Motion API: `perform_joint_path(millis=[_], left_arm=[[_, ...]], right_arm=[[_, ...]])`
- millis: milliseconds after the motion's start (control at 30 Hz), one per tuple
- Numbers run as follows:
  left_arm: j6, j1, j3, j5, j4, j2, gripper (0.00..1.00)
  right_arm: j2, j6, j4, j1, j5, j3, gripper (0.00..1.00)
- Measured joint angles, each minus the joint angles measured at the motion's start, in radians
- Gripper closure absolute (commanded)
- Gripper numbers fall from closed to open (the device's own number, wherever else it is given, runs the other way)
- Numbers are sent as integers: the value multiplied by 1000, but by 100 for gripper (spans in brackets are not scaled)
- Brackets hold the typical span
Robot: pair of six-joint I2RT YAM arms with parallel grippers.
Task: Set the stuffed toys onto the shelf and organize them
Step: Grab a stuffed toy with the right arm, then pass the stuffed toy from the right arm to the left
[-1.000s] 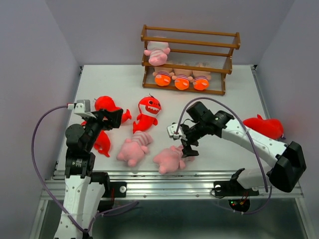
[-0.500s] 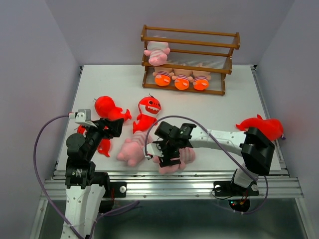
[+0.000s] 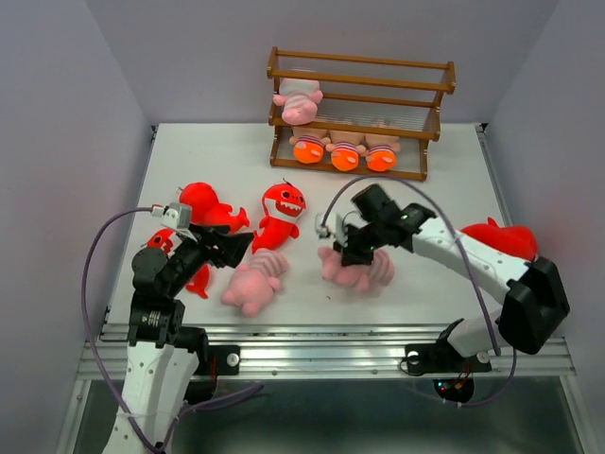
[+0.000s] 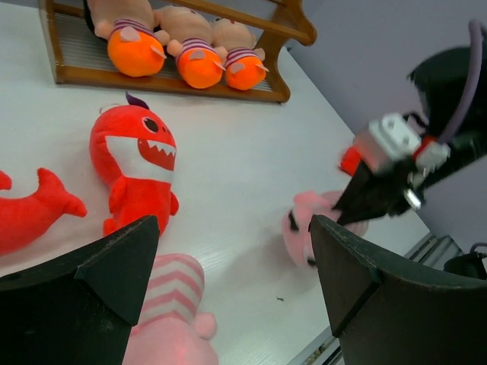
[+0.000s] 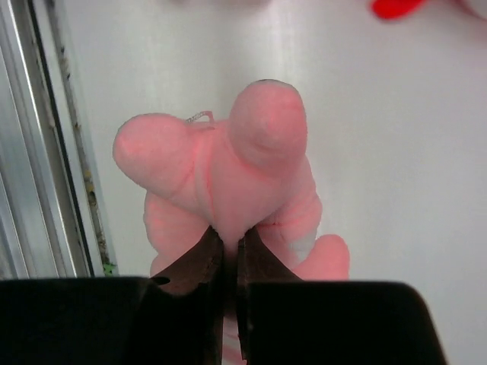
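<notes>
Pick step: right gripper (image 3: 345,253) clamped on pink striped toy (image 5: 228,175), at centre of table (image 3: 227,161), well apart from shelf (image 3: 359,61). Left gripper (image 3: 236,246) open, empty. Next, likely: lift, carry to middle tier beside shelved pink toy (image 3: 298,102).

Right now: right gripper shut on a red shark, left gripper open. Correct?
Not quite. The right gripper is shut on a pink stuffed toy, not a red shark; the right wrist view shows it. The left gripper is open, as you said.
</notes>
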Motion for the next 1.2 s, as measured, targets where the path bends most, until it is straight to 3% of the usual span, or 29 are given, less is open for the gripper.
perform_joint_path(millis=[133, 200, 333, 467, 600, 700, 967, 1200], left_arm=[[-29, -78, -40, 16, 100, 37, 11], [-44, -141, -58, -1, 142, 53, 11], [-58, -424, -69, -100, 276, 179, 11], [-45, -674, -59, -225, 384, 370, 10], [2, -818, 3, -302, 475, 598, 9], [40, -855, 46, -330, 545, 703, 9], [98, -908, 168, -319, 773, 898, 9], [83, -962, 220, -297, 942, 980, 8]], right_arm=[[-103, 57, 4, -316, -176, 57, 99], [-128, 87, 9, -396, -267, 82, 99], [-145, 189, 16, -581, -538, 149, 99], [-114, 301, 29, -689, -775, 195, 99], [-80, 412, 39, -721, -914, 238, 97], [-85, 455, 41, -720, -958, 252, 96], [-166, 524, 43, -720, -1004, 257, 91], [-207, 539, 43, -720, -1015, 256, 87]])
